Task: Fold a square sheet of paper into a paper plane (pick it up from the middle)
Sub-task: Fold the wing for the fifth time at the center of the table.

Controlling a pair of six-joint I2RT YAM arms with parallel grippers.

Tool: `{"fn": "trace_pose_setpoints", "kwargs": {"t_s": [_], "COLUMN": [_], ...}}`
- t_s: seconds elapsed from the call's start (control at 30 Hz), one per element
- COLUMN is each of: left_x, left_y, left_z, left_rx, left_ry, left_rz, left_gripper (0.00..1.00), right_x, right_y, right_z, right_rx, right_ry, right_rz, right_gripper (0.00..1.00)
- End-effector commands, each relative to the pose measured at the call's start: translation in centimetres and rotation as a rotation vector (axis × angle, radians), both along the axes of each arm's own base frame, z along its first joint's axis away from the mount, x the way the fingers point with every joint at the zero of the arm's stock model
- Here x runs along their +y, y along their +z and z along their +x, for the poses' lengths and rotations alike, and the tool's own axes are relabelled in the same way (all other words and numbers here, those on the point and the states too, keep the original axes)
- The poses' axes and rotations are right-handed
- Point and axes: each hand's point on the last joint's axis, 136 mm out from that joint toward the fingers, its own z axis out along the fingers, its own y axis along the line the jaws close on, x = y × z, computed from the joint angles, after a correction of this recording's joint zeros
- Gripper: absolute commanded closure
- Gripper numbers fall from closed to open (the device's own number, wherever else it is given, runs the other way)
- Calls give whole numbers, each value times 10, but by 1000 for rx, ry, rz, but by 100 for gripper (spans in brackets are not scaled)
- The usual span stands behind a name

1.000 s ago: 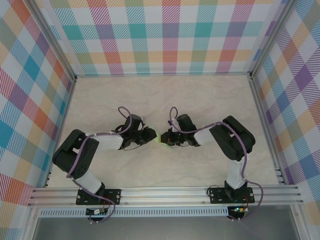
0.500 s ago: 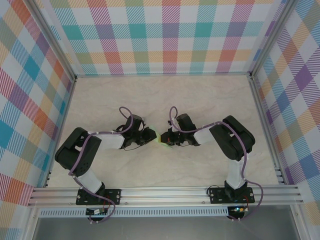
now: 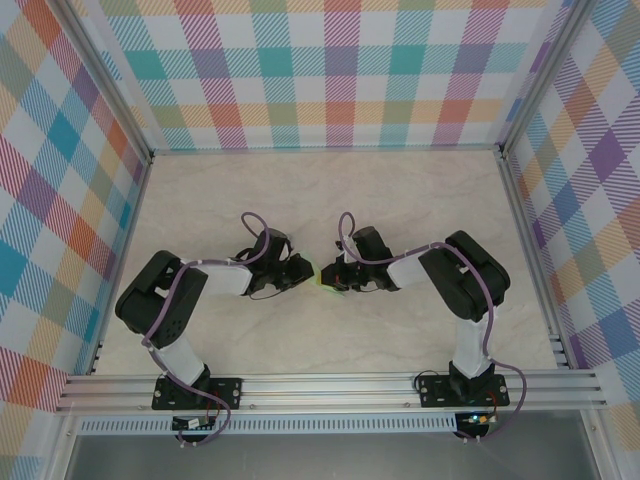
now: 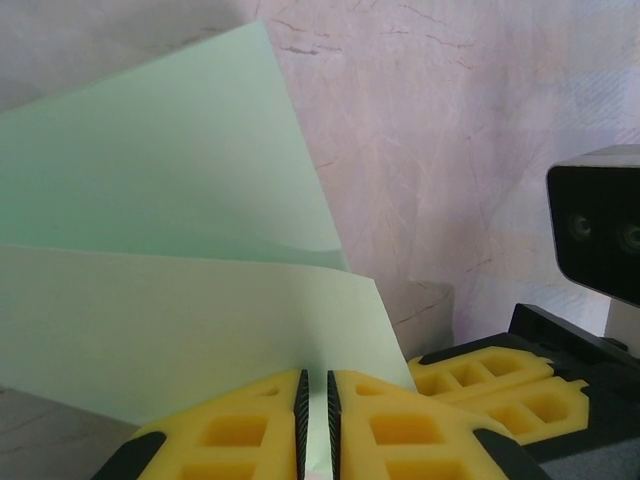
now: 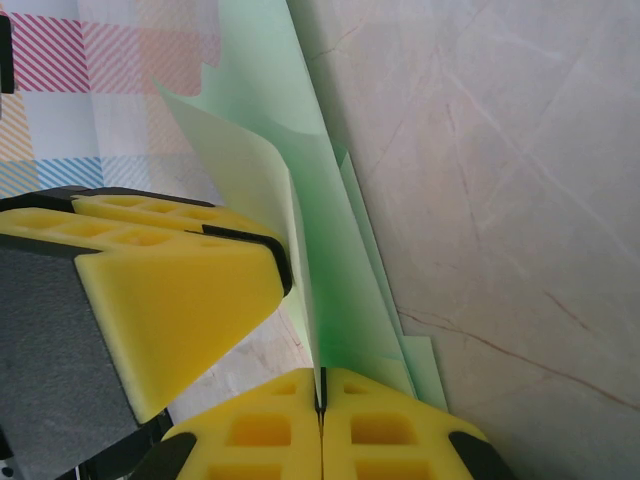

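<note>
1. Left gripper (image 4: 315,385): slightly open at an edge of the square sheet of paper (image 4: 150,200); I judge this is to pin one layer for folding.
2. Right gripper (image 5: 321,400): pads pressed together on the sheet's edge, facing the left one and just beside it, likely to steady the crease.
3. Sheet: at the middle of the table (image 3: 420,200), between both grippers, bent into two layers fanning away from the fingertips.
</note>
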Motion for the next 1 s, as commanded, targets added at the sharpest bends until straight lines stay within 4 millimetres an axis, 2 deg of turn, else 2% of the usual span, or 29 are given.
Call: {"fn": "trace_pose_setpoints", "kwargs": {"t_s": [0.0, 0.23, 0.67, 0.97], "left_x": [1, 1, 8, 6], "left_y": [-7, -9, -22, -21], "left_z": [0, 2, -2, -4], "left_rx": [3, 4, 57, 66], "left_ry": [-12, -13, 9, 2], "left_rz": [40, 51, 92, 82], "left_gripper": [84, 85, 88, 89], "right_x": [-7, -6, -7, -18], "right_y": [-20, -14, 16, 27], "right_z": [-4, -2, -1, -4], "right_rx": [59, 73, 63, 52], "right_ry": [-4, -5, 36, 52], "right_rz": [-56, -40, 13, -47], "right_gripper": [93, 87, 78, 75]}}
